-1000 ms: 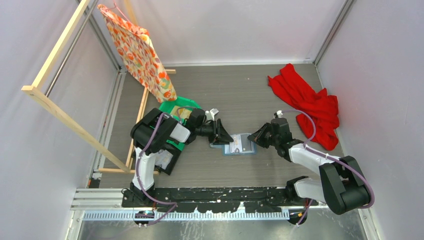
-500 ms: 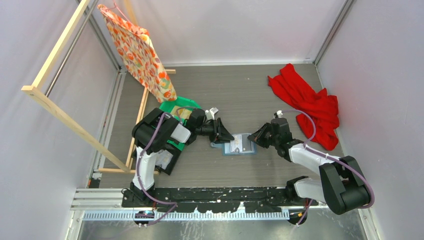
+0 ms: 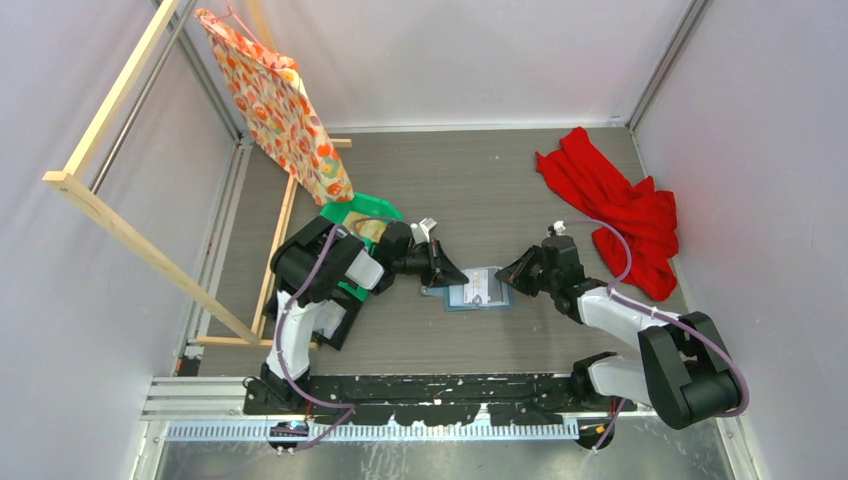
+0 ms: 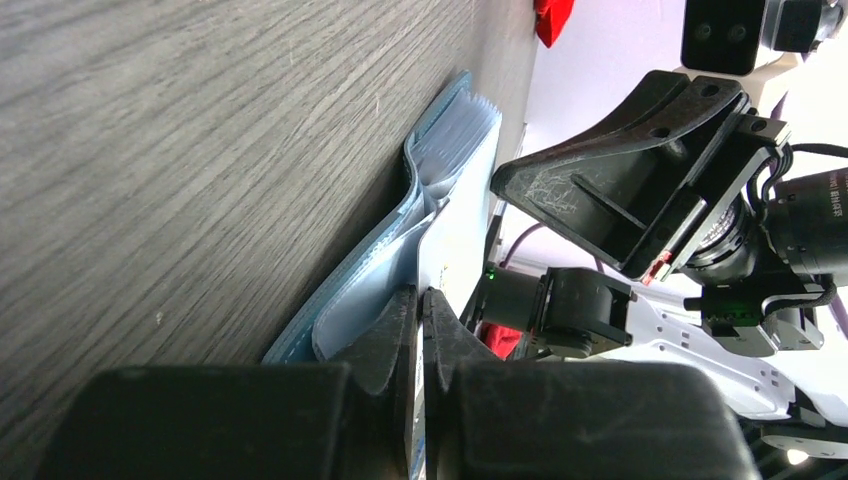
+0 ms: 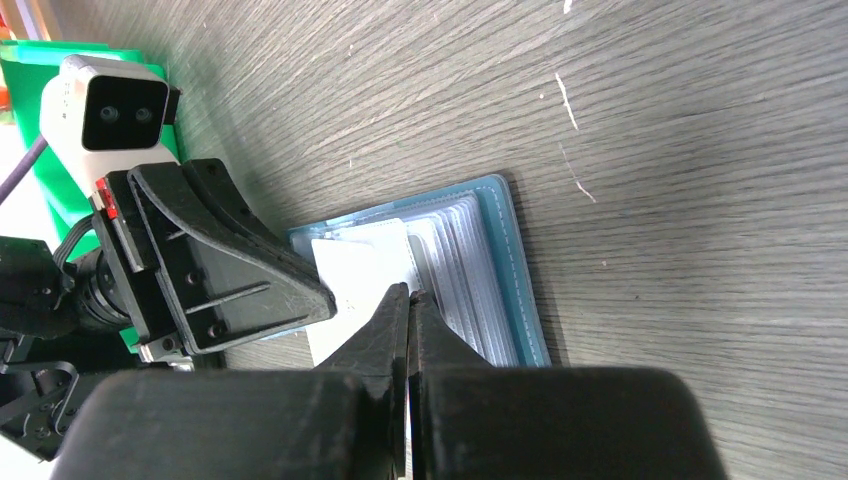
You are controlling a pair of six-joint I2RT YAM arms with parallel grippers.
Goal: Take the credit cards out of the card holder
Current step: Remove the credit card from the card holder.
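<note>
**A:** What is nearest the arm bases?

**B:** The 2 arms reach inward from the near edge and meet over the card holder [image 3: 495, 300]. It lies open and flat on the table [image 3: 480, 180], near the middle. The left gripper [image 4: 418, 296] comes in from the left with its fingers pressed together on the edge of 1 pale credit card [image 4: 455, 235], which sticks partway out of a sleeve. The right gripper [image 5: 410, 292] comes in from the right, fingers together, tips down on the holder's clear sleeves just beside that card. I cannot tell whether it pinches anything or only pins the holder.

**A:** What could go wrong?

**B:** The grip is only on the card's thin edge, so a pull at an angle could let it slip free. If the right tips lift or slide, the soft holder would probably drag along with the card. The tips sit so close to the card that they may press on it and jam it. More cards seem to be stacked in the sleeves, and a 2nd one could ride out too.

**A:** And farther back?

**B:** A green bin [image 3: 350, 212] sits just behind the left arm. A red cloth [image 3: 610, 205] lies well apart, far right.
</note>
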